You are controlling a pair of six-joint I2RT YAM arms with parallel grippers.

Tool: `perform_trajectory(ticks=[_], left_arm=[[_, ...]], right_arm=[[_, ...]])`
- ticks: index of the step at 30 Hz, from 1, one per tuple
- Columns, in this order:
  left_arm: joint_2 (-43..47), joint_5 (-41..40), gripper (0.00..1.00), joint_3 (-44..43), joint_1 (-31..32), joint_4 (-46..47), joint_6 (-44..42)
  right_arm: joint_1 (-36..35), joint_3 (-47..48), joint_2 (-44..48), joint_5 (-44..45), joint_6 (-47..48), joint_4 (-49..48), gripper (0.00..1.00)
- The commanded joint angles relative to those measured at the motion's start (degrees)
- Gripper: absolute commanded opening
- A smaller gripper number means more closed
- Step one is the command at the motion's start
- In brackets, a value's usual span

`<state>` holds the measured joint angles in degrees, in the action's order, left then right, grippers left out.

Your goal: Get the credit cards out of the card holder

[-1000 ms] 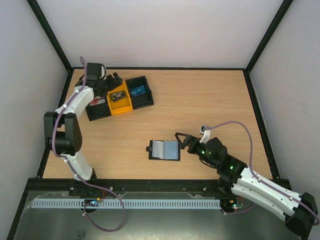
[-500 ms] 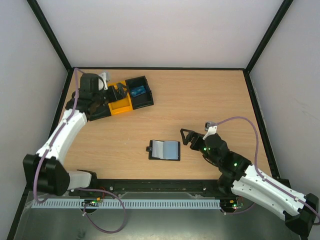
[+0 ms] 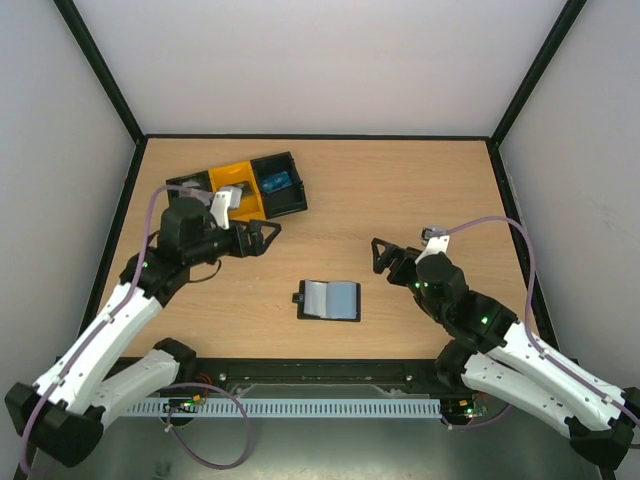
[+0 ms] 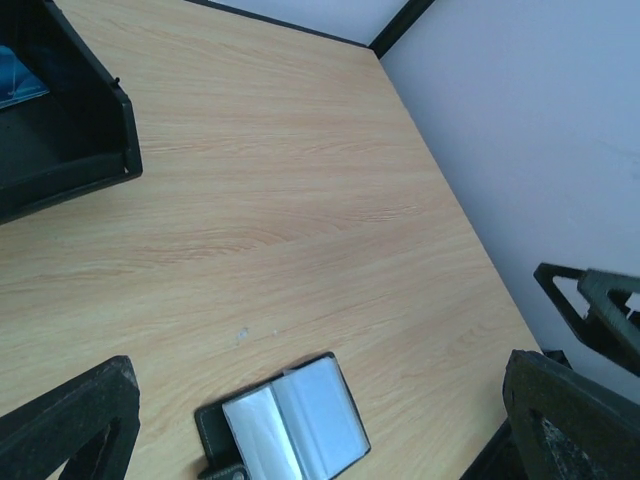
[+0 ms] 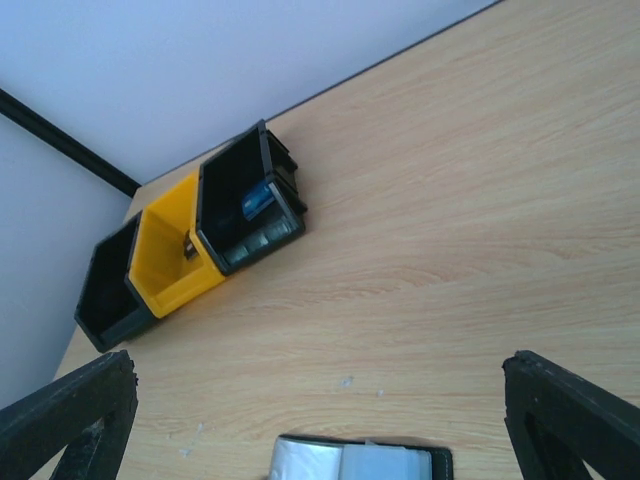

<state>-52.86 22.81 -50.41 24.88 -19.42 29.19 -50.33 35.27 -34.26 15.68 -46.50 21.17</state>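
Black card holder (image 3: pixel 328 300) lies open on table (image 3: pixel 420 190), grey-blue panels showing.

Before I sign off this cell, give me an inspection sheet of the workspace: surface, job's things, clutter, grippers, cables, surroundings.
Surface: wooden table, faint specks.
Job's things: card holder lies open, flat; credit cards not distinguishable in its pockets.
Clutter: black-and-yellow tray, far left; blue item in its black end compartment, unidentifiable.
Grippers: left gripper and right gripper open, empty, either side of the holder, not touching.
Cables: purple cable looping along each arm.
Surroundings: white walls, black frame.
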Motion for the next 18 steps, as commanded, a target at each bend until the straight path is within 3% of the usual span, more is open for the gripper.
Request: perform_trajectory(ticks=[1,7,18], left_arm=[[7.08,0.28,1.0,3.67,0.43,-0.27,3.13],[14.17,0.17,1.0,8.59,0.43,0.71,5.54],[18.36,-1.44,1.0,10.82,0.43,0.57,4.95]], right_arm=[[0.04,4.47,1.1,3.71,1.57,2.86,0.98],[-0.01,6.81,1.04,4.52,1.66,3.14,0.98],[0.04,5.09,2.03,3.3,-0.73,2.09,0.98]])
